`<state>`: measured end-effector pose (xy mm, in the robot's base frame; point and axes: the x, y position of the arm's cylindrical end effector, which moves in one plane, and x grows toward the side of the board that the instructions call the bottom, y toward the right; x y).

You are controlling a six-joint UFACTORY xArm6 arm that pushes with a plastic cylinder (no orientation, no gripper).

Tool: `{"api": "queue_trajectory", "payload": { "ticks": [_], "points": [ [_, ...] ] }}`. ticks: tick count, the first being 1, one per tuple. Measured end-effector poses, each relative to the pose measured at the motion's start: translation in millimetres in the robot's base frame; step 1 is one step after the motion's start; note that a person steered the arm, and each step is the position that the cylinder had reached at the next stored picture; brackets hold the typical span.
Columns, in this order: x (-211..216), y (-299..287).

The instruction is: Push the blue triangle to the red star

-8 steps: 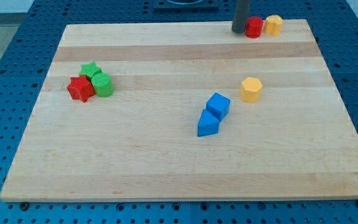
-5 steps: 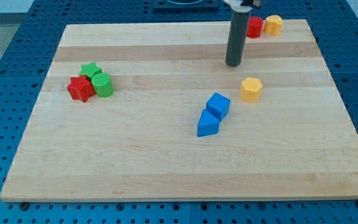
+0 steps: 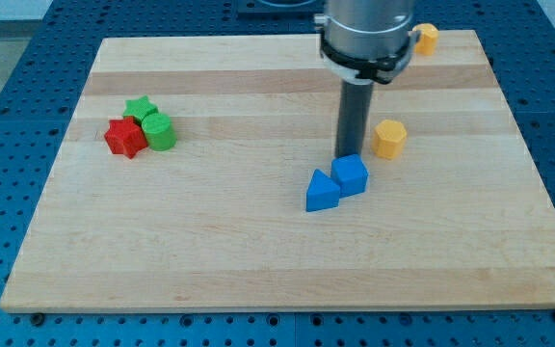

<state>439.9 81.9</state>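
Blue triangle (image 3: 322, 191) sits mid-desk, touching 1 blue cube (image 3: 351, 175) on its right. My tip (image 3: 347, 157) stands right behind the cube; no jaws on this rod. Red star (image 3: 124, 138) is well apart at view's left, clustered w/ 1 green star (image 3: 140, 108) & 1 green cylinder (image 3: 160, 131). 2 yellow blocks: (image 3: 388, 138) near rod, (image 3: 426, 38) at top edge of desk (image 3: 258, 260).

Wooden tabletop (image 3: 258, 251), carrying: red star (image 3: 123, 138), green star (image 3: 141, 108), green cylinder (image 3: 160, 131), blue triangle (image 3: 322, 191), blue cube (image 3: 351, 175), yellow hexagonal block (image 3: 388, 138), second yellow block (image 3: 426, 38).
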Motion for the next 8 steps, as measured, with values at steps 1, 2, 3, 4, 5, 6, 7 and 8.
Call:
{"api": "queue_trajectory", "payload": {
  "ticks": [1, 2, 3, 4, 5, 6, 7, 8],
  "points": [
    [0, 26],
    [-9, 31],
    [-18, 45],
    [-24, 64],
    [-35, 76],
    [-53, 80],
    [-70, 84],
    [-72, 102]
  ]
}}
